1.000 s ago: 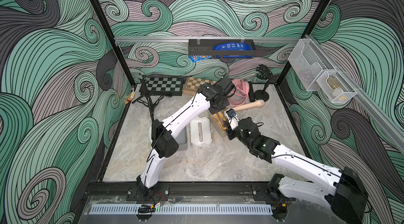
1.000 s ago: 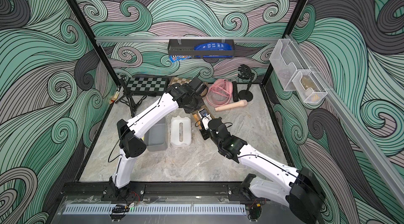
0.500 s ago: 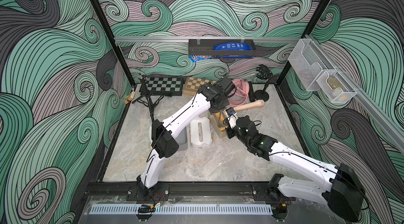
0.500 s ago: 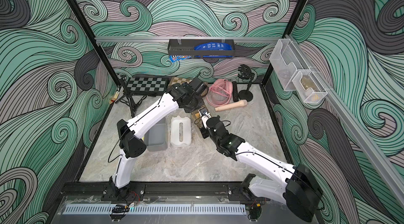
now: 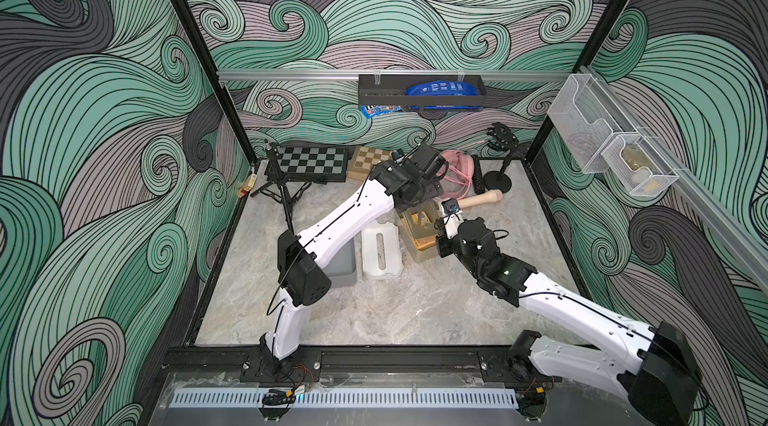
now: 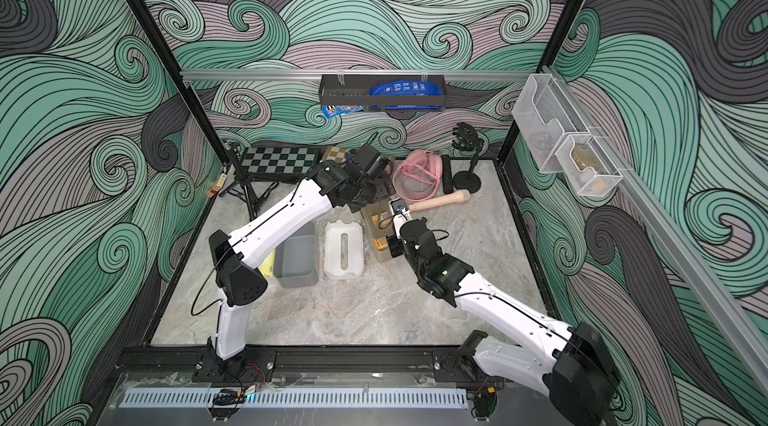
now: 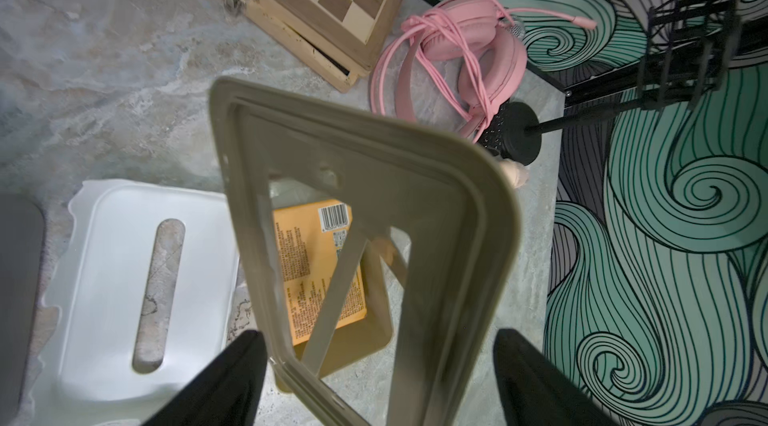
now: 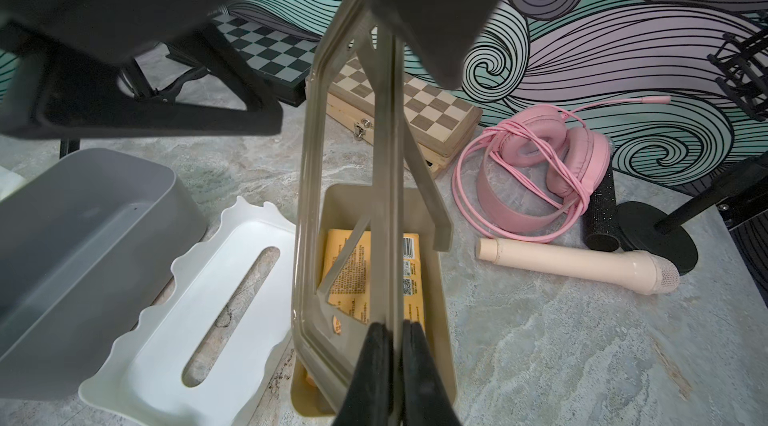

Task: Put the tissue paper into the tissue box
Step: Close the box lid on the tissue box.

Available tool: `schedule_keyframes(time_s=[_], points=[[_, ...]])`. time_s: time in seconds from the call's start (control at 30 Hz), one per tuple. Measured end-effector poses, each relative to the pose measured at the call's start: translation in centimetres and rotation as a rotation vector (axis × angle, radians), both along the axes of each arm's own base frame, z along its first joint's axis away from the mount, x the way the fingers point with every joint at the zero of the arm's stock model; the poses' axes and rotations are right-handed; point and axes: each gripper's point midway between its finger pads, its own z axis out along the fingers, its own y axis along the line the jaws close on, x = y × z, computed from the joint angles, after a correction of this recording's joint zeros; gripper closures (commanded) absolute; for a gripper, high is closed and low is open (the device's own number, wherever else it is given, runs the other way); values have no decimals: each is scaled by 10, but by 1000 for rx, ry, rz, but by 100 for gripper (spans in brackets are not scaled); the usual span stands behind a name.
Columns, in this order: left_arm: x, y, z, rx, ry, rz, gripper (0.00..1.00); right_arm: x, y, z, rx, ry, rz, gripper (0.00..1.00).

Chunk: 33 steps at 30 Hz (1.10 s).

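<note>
Right gripper is clamped on the lid, left gripper wide open, holding nothing. Tissue pack lies in the tan box; looks light, squishy, slick wrapper, so I'd pinch its long sides.

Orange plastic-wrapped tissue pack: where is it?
Both wrist views show the orange tissue pack inside the tan plastic box, mid-table, right of the white slotted lid.

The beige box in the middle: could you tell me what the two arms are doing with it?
The right gripper is shut on the lid, holding it upright over the open beige box. The left gripper stands open around the lid. The orange tissue pack already lies in the box; the lid is not yet on.
</note>
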Motion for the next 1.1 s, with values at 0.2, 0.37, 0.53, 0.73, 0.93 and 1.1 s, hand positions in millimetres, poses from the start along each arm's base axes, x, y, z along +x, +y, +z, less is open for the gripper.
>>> schedule_keyframes(time_s=[0.2,0.37,0.53,0.73,0.93,1.1], points=[[6,10,68,-93,-191,8,1,6,-13,6,70,16,3,100],[11,33,129,-140,-359,17,1,12,-31,12,190,57,25,100],[21,83,173,-112,-506,58,1,12,-39,11,337,144,85,100],[25,134,168,-15,-590,28,1,7,-21,-2,538,357,222,100],[42,154,127,49,-551,-40,1,1,-11,-13,686,540,314,100],[53,145,100,64,-508,-129,1,10,-19,-23,755,632,329,100]])
